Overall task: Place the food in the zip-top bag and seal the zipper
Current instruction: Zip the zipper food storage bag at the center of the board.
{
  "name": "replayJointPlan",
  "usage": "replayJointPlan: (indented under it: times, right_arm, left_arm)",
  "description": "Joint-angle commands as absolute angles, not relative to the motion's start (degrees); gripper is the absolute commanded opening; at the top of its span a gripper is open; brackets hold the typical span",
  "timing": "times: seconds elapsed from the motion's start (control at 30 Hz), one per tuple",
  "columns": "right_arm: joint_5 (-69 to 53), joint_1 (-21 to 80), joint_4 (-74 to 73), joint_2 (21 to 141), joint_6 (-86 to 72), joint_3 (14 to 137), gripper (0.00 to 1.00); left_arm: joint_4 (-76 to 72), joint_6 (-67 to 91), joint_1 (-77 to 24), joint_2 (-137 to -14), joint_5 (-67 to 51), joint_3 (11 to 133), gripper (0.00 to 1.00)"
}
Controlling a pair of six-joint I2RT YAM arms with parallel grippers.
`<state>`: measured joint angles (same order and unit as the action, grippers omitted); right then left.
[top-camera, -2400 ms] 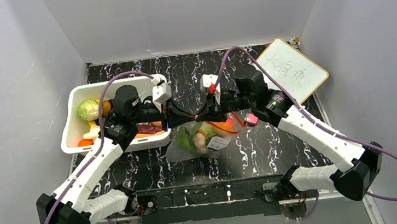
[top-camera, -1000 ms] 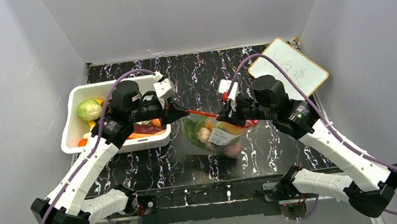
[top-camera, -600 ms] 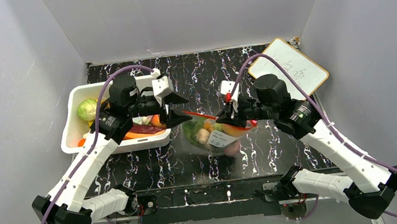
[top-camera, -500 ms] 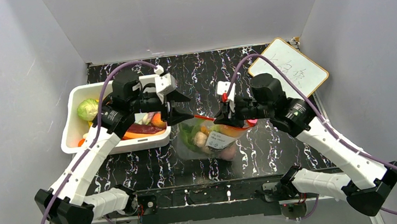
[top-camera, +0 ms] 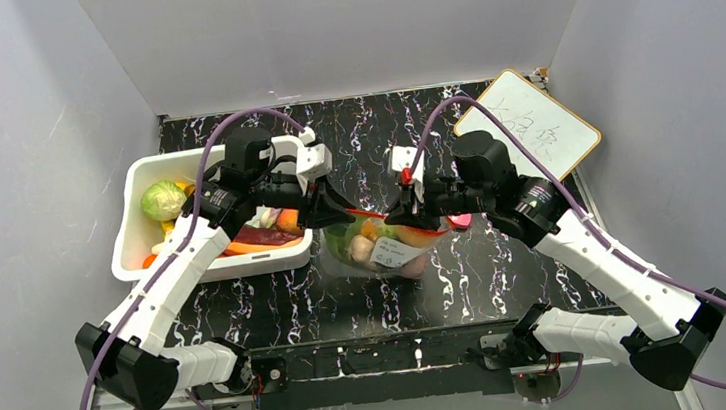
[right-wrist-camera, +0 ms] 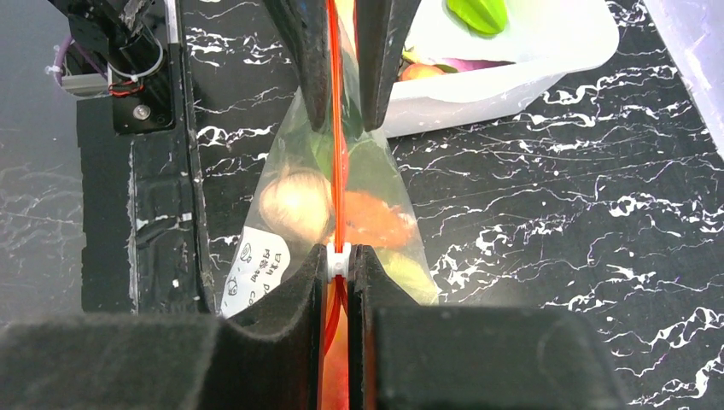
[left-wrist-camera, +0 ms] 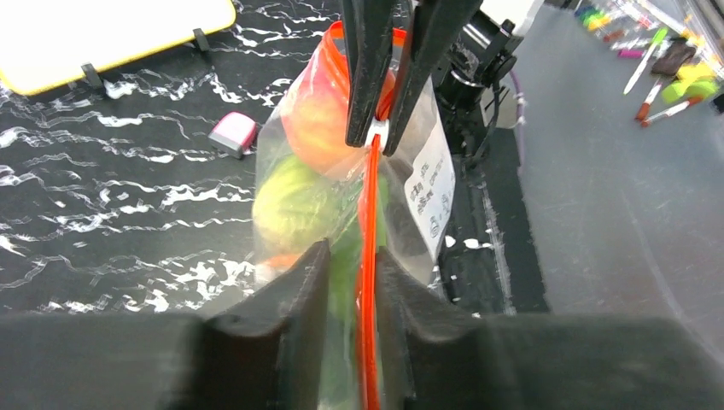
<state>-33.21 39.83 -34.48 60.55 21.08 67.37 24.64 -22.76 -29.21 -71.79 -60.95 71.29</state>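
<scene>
Now the right gripper (right-wrist-camera: 339,258) is closed tight on the zipper (right-wrist-camera: 333,128), at its white slider (left-wrist-camera: 376,134). Opposite, the left gripper (left-wrist-camera: 352,256) stands partly open, its fingers astride the same strip; whether a pad touches it I cannot tell. The strip runs straight from one claw to the other. The bag (top-camera: 384,251) hangs under it with food (left-wrist-camera: 294,201) inside, between the bin (top-camera: 132,249) and a pink block (top-camera: 459,221). Sealing probably needs travel along this line, and room toward the bin is short.

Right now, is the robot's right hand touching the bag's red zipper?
Touching. The right wrist view shows the right hand pinched shut on the zipper, with no gap on either side of the strip.
</scene>
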Motion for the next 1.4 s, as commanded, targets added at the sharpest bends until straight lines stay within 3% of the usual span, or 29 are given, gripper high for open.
replayJointPlan:
  times: [0.0,0.03,0.07,0.63,1.37]
  right_arm:
    - [-35.11,39.73,-26.57,59.98,21.10,70.23,0.00]
    - [-35.03,39.70,-26.66,60.08,21.08,70.23,0.00]
    - [-34.92,39.72,-26.69,60.17,21.09,70.29,0.00]
    - [-24.89,39.72,-36.33,55.13,19.49,68.27,0.00]
    - [-10.42,39.73,-45.06,42.34,14.19,66.55,0.00]
  left_arm:
    - [26.80,-25.41,-29.09,-71.70,-62.55,73.58,0.13]
    - [26.70,-25.31,-29.05,-71.45,-61.78,73.50,0.01]
    - [26.34,-25.01,-29.09,-71.05,-61.14,73.36,0.00]
    - [10.37,-17.31,-29.09,-61.19,-36.18,67.99,0.00]
    - [4.43,-10.04,-29.00,-69.26,-23.11,71.70,0.00]
